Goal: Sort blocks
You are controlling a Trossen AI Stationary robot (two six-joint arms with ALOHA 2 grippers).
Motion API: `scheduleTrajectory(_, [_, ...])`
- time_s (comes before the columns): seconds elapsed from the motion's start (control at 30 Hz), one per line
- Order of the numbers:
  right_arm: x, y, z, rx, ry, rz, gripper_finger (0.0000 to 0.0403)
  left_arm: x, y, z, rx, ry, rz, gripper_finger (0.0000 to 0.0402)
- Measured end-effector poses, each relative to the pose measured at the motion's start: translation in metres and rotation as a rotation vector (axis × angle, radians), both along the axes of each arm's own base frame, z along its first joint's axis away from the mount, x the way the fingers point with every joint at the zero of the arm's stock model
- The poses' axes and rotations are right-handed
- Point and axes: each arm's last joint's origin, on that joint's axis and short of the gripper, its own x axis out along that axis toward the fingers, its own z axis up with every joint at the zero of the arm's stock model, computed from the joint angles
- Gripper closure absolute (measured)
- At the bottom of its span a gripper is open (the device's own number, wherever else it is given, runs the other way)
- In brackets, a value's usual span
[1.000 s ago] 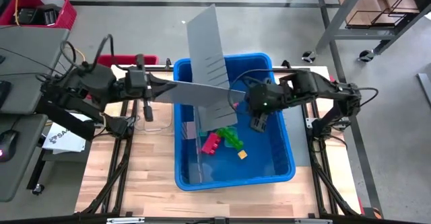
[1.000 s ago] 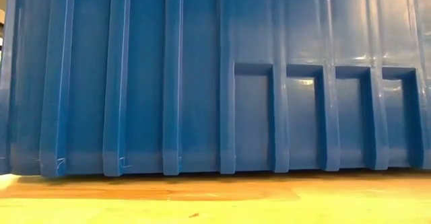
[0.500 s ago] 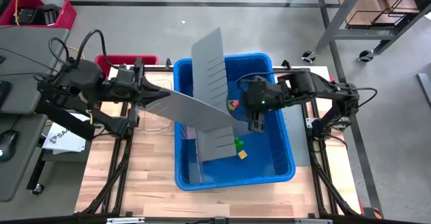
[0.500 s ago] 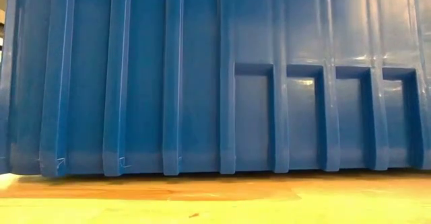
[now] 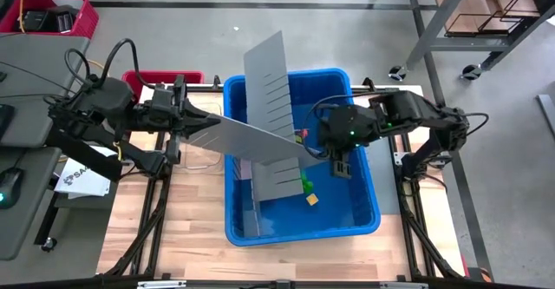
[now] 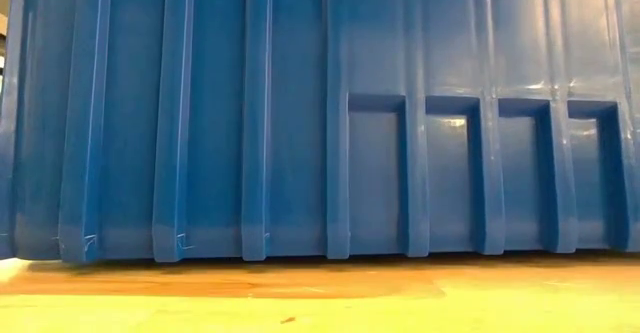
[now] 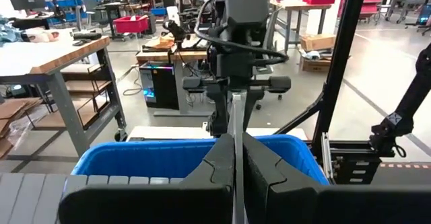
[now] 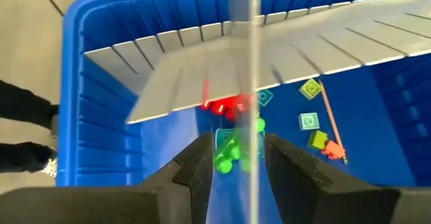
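Right gripper [image 8: 232, 158] hangs above the blue bin [image 5: 364, 215], jaws part open around a thin grey panel edge-on, the blocks [image 8: 311, 123] scattered on the floor well below its tips, while the farther left gripper [image 7: 236, 158] clamps a grey divider [image 5: 260, 141].

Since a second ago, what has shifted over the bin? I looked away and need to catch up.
The left gripper, shut on a grey divider panel, drew back toward its own side. The crossed panel shifted with it, now covering the pink blocks. The right gripper moved slightly upward. The blue bin and the yellow block stayed put.
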Motion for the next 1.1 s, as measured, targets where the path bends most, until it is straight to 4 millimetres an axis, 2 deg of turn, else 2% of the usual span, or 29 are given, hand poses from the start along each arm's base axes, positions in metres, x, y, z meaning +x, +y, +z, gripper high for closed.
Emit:
scheduleTrajectory(0.2, [0.004, 0.000, -0.004, -0.031, 0.013, -0.007, 0.0278, 0.000, 0.000, 0.000, -0.004, -0.001, 0.001, 0.0401])
scheduleTrajectory(0.6, [0.034, 0.004, -0.030, -0.051, 0.101, -0.022, 0.0280, 0.000, 0.000, 0.000, -0.004, -0.003, 0.000, 0.0401])
scheduleTrajectory(0.67, [0.038, 0.004, -0.035, -0.038, 0.123, -0.041, 0.0297, 0.000, 0.000, 0.000, -0.004, -0.003, 0.000, 0.0401])
scheduleTrajectory(0.73, [0.040, 0.005, -0.037, -0.034, 0.138, -0.048, 0.0340, 0.000, 0.000, 0.000, -0.004, -0.003, 0.000, 0.0401])
scheduleTrajectory(0.8, [0.037, 0.005, -0.038, -0.029, 0.159, -0.056, 0.0385, 0.002, 0.000, 0.000, -0.005, -0.003, 0.000, 0.0401])
scheduleTrajectory(0.9, [0.029, 0.005, -0.037, 0.001, 0.199, -0.091, 0.0396, 0.011, -0.003, -0.003, 0.010, 0.013, -0.006, 0.0401])
scheduleTrajectory(1.1, [0.002, 0.006, -0.024, 0.048, 0.235, -0.118, 0.0401, 0.047, -0.010, -0.015, 0.068, 0.075, -0.057, 0.0401])
